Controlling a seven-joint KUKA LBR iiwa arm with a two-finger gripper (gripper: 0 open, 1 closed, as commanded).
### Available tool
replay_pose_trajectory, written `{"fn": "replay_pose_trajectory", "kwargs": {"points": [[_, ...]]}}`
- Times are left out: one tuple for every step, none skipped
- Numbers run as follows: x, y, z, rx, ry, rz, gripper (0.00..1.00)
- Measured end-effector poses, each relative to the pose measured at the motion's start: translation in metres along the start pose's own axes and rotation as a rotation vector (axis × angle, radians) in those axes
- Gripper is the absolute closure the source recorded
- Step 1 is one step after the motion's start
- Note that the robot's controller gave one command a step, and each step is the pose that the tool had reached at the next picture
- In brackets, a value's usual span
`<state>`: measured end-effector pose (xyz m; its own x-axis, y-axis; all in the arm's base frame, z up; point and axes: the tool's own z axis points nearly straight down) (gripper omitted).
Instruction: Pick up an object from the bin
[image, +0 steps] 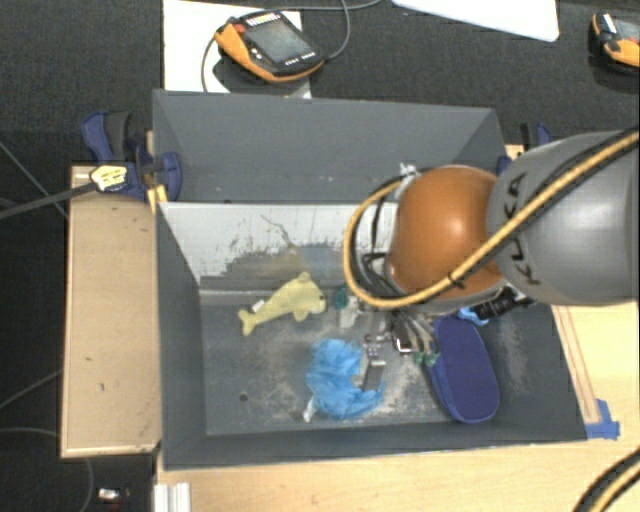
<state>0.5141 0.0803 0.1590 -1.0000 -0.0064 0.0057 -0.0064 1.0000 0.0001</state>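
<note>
Start at the left of the bin (235, 385), where you see bare grey floor, scuffed and dusty. The first thing in from there is a yellow toy (284, 303), shaped like a fish or dolphin. It lies flat near the back wall with its tail toward the left and its head toward the right. Just right of its head a small green thing (340, 297) sits at the edge of the arm's shadow; you cannot tell what it is.

Nearer the front wall, right of the toy and apart from it, lies a blue wad (338, 378), a crumpled piece of light blue soft stuff, about midway along the bin. The gripper (374, 370) is down low at the wad's right edge, touching or just over it. From this view you cannot tell whether the gripper is wide or narrow, nor whether it has hold of the wad.

Just right of the gripper lies a dark blue case (464, 372), long and rounded, with one end toward the front wall.

Above all this the arm (575, 235) comes in from the right, with its orange cover (440, 232) over the middle of the bin and a yellow-and-black cable (352, 250) looped round it.
</note>
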Motion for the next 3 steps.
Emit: {"fn": "replay_pose_trajectory", "kwargs": {"points": [[-0.002,0.0,-0.004,0.0,-0.007,0.003,0.0],[0.022,0.022,0.087,-0.003,-0.008,0.09,0.0],[0.031,0.027,0.054,-0.003,-0.016,0.164,0.0]]}}
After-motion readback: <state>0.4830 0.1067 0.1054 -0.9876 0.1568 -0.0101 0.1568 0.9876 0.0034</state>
